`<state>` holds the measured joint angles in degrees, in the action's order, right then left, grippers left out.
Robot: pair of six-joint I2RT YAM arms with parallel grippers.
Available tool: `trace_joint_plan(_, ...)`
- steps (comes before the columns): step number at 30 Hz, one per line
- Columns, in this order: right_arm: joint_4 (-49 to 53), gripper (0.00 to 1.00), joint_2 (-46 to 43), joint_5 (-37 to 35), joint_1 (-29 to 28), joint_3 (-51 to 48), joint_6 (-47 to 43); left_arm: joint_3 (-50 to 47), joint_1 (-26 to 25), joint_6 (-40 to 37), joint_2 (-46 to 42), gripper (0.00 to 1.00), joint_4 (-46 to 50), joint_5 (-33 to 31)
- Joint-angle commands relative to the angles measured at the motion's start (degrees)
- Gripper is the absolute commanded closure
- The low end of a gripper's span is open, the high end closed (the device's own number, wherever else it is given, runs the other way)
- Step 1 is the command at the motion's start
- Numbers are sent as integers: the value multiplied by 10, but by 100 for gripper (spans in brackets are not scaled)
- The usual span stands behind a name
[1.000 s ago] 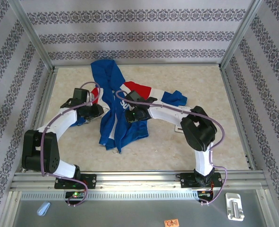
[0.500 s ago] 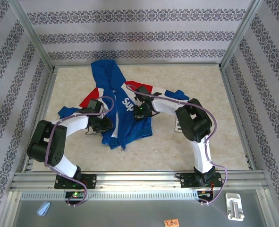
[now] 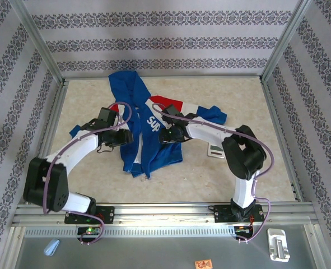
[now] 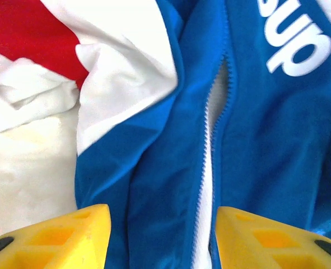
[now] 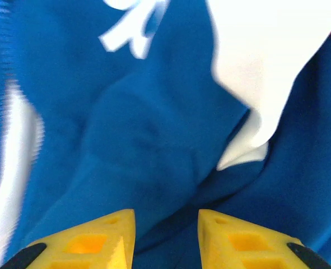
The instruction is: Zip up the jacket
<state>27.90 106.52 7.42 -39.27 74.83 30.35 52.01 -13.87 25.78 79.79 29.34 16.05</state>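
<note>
Soft matt cloth jacket (image 3: 154, 151), smooth yellow plastic fingers (image 4: 64, 235), marbled matt table (image 3: 210, 179), brushed metal rails (image 3: 165, 211)

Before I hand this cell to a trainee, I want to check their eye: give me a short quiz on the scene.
1. True or false: the jacket is zipped to the top.
2. The white lettering sits on which colour? A blue, B red, C yellow.
3. Fill in: the left gripper has its jaws ____ over the zipper.
Key: 1 false; 2 A; 3 open.
</note>
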Motion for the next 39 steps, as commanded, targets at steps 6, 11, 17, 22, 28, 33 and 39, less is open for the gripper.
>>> trace_joint_plan(6, 11, 64, -53, -10, -56, -9, 40, -110, -2, 36, -121, 47, 96, 75)
trace_joint_plan(11, 0, 65, -36, 11, -100, -13, 59, -189, -34, 83, -176, 47, 29, 109)
trace_joint_plan(17, -7, 71, 18, 37, -147, 7, 70, -217, -34, 99, -172, 55, 16, 125)
trace_joint_plan(22, -21, 78, 37, 42, -161, -2, 95, -238, -35, 110, -173, 67, -13, 137)
trace_joint_plan(28, -31, 86, 52, 36, -153, -22, 110, -257, -35, 131, -180, 61, -50, 115)
trace_joint_plan(33, -31, 88, 55, 35, -145, -20, 106, -254, -35, 145, -175, 40, -76, 85)
trace_joint_plan(39, -32, 88, 51, 31, -139, -29, 108, -244, -34, 135, -141, 68, -100, 112)
